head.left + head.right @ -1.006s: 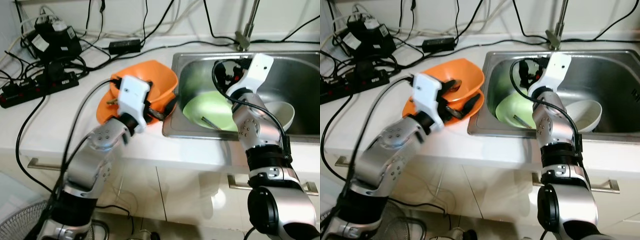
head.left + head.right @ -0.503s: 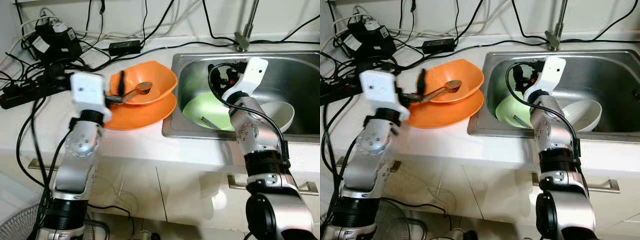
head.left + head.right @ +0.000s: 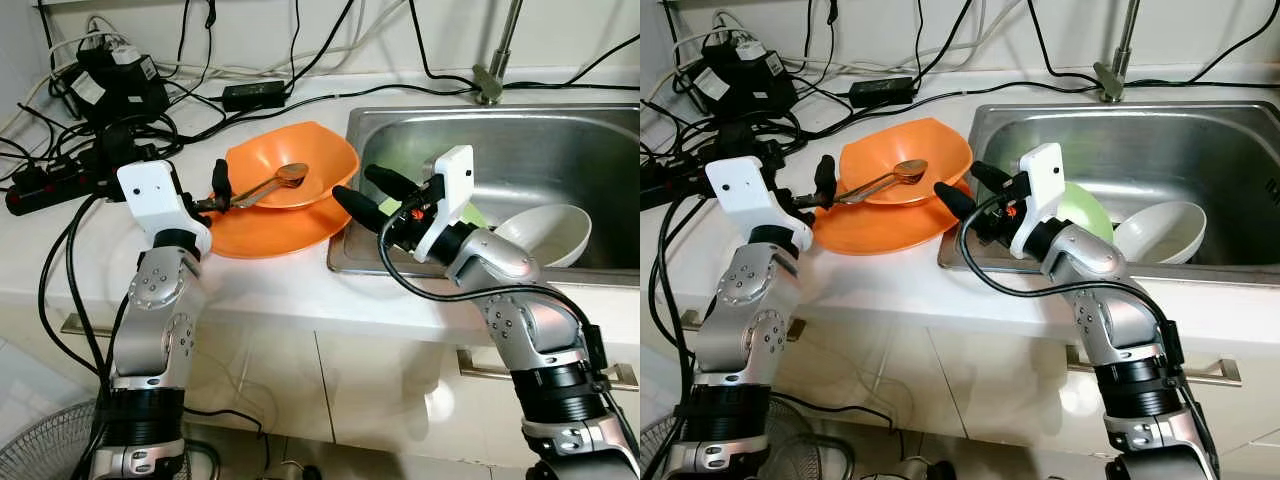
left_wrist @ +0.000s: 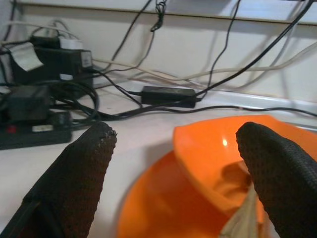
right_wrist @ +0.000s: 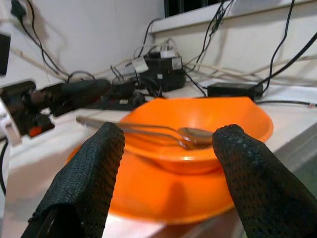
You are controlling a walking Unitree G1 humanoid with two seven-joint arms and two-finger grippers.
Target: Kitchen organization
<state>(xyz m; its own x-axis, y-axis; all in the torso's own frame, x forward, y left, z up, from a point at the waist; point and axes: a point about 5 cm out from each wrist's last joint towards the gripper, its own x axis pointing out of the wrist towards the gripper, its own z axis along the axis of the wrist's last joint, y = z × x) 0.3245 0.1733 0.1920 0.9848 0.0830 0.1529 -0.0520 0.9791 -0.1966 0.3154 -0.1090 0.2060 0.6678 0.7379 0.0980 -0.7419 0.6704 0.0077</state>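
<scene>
An orange bowl (image 3: 300, 170) sits on an orange plate (image 3: 262, 228) on the white counter, just left of the steel sink (image 3: 400, 268). A metal spoon (image 3: 268, 184) lies in the bowl with its handle sticking out to the left. My left gripper (image 3: 212, 194) is open at the handle's end, and its fingers (image 4: 74, 173) stand wide apart facing the bowl (image 4: 218, 158). My right gripper (image 3: 360, 193) is open above the sink's left rim, pointing at the bowl (image 5: 198, 124) and spoon (image 5: 148, 130). In the sink lie a green plate (image 3: 482, 214) and a white bowl (image 3: 552, 230).
Power strips, adapters and tangled cables (image 3: 90, 130) crowd the back left of the counter. A faucet (image 3: 492, 78) rises behind the sink. Below the counter are cabinet doors with a handle (image 3: 480, 365), and a fan (image 3: 35, 455) stands on the floor at lower left.
My right gripper has come out of the sink and swung left toward the orange dishes. My left arm pulled back from over the dishes to their left side; the spoon now lies in the bowl.
</scene>
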